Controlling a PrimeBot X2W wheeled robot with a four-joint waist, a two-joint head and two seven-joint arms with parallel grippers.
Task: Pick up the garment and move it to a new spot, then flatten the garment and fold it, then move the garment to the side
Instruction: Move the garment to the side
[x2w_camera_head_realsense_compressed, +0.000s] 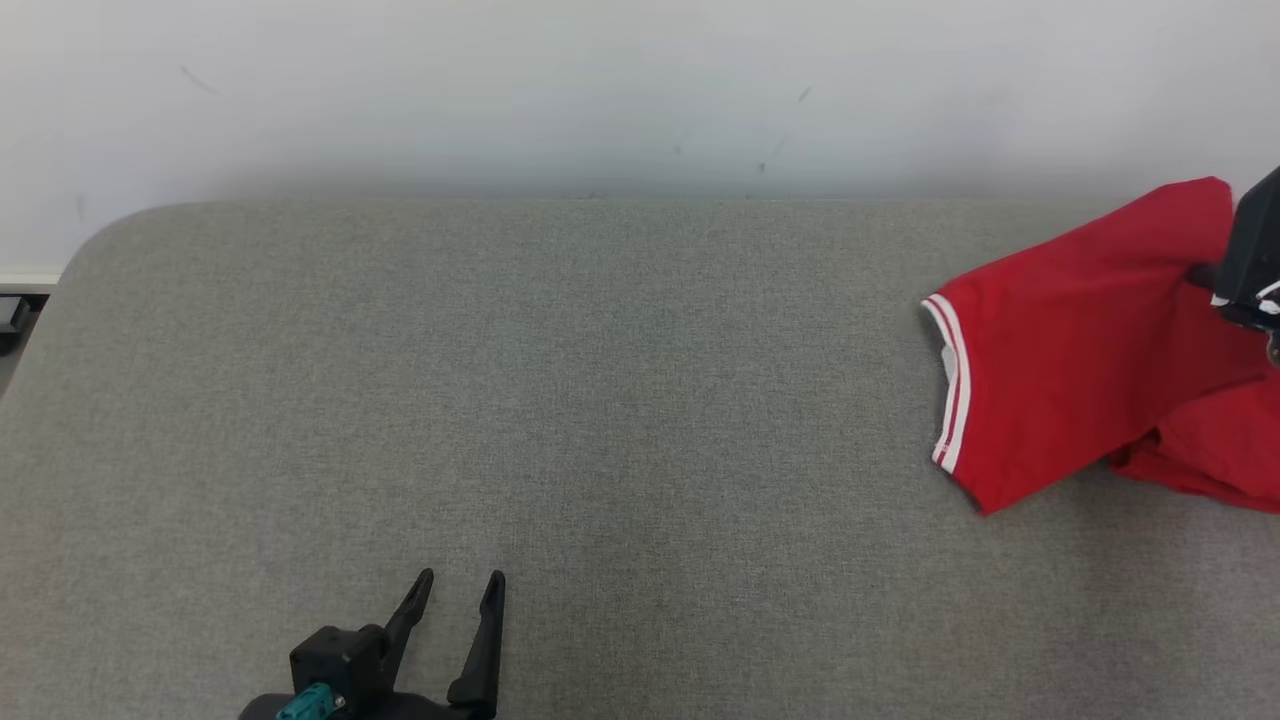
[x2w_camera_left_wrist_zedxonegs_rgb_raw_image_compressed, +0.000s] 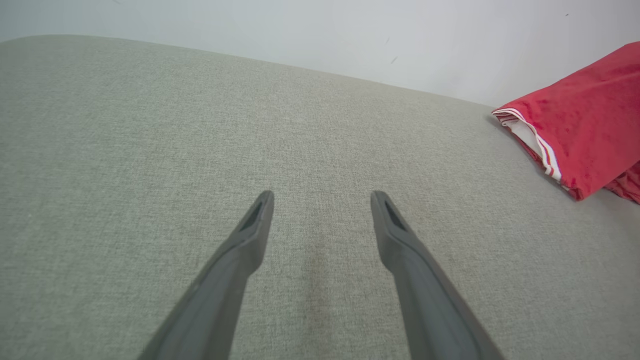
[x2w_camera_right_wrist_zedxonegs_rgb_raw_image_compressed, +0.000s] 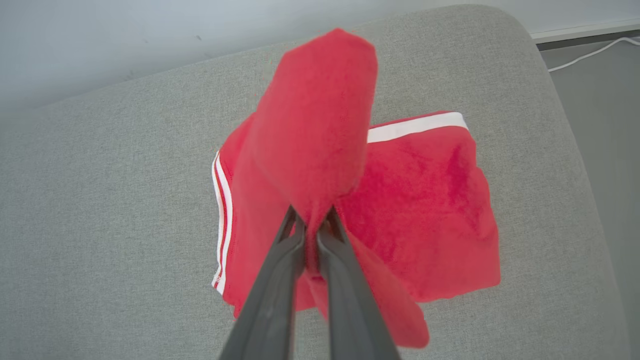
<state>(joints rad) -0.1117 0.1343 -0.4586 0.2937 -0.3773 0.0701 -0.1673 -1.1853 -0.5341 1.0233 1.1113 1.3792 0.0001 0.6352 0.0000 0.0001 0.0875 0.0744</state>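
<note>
right hand (x2w_camera_right_wrist_zedxonegs_rgb_raw_image_compressed: 311, 212) pinches the red garment (x2w_camera_right_wrist_zedxonegs_rgb_raw_image_compressed: 425, 200), left hand (x2w_camera_left_wrist_zedxonegs_rgb_raw_image_compressed: 322, 195) spread wide, empty.

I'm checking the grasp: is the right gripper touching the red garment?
Touching. The right wrist view shows the right gripper pinching a raised fold of the red garment.

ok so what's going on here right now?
The right gripper has its fingers shut on a bunched fold of the red garment. That part is held up, while the rest lies on the grey table near its right end. The left gripper is open over bare table, well apart from the garment. The garment is already flattened and folded.
</note>
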